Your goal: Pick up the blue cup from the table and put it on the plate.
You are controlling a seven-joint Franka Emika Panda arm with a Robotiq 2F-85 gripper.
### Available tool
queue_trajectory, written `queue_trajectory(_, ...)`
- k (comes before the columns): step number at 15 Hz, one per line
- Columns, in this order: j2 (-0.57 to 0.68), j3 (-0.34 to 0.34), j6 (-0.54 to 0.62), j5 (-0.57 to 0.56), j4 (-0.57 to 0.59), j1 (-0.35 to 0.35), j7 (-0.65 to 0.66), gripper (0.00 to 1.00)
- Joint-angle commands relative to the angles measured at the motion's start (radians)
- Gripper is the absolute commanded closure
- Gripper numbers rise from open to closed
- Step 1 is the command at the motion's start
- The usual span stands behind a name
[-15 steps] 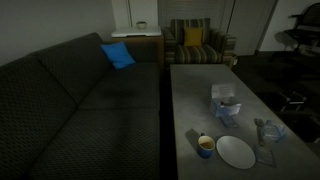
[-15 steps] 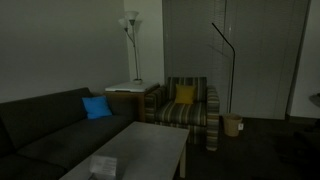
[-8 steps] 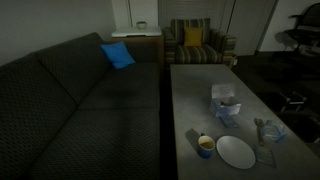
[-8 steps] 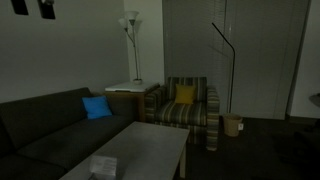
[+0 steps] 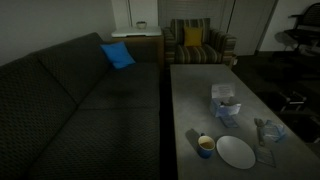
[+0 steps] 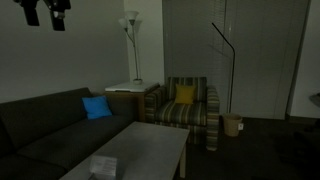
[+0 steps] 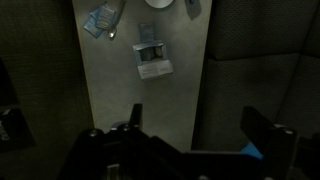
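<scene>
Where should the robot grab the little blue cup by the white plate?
Best guess: come straight down and pinch the small blue cup across its rim. It stands upright, mouth up, and the round white plate lies close beside it, so a sideways approach looks crowded. The gripper is open, high above the grey table.

A small blue cup point(image 5: 205, 146) stands upright, mouth up and yellowish inside, at the near end of the long grey table point(image 5: 190, 100). Just to its right, a round white plate point(image 5: 236, 152) lies flat.
</scene>
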Motion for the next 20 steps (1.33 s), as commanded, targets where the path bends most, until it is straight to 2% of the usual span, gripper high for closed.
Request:
queue_trajectory(1, 0.07, 0.034, -0.021, 0.032, 0.044, -0.005, -0.035, 0.0)
queue_trajectory(6, 0.272, 0.093, -0.049, -0.066, 0.175, 0.035, 0.036, 0.0)
queue_trajectory(9, 0.405, 0.088, -0.001, -0.174, 0.261, 0.078, 0.149, 0.0)
queue_trajectory(10, 0.444, 0.088, -0.021, -0.184, 0.295, 0.084, 0.172, 0.0)
queue_trajectory(11, 0.357, 0.1, -0.005, -0.158, 0.205, 0.068, 0.137, 0.0)
queue_trajectory(13, 0.427, 0.099, -0.005, -0.173, 0.257, 0.08, 0.163, 0.0)
queue_trajectory(16, 0.448, 0.096, -0.006, -0.174, 0.283, 0.08, 0.164, 0.0)
queue_trajectory(20, 0.451, 0.046, 0.139, -0.281, 0.244, 0.137, 0.316, 0.0)
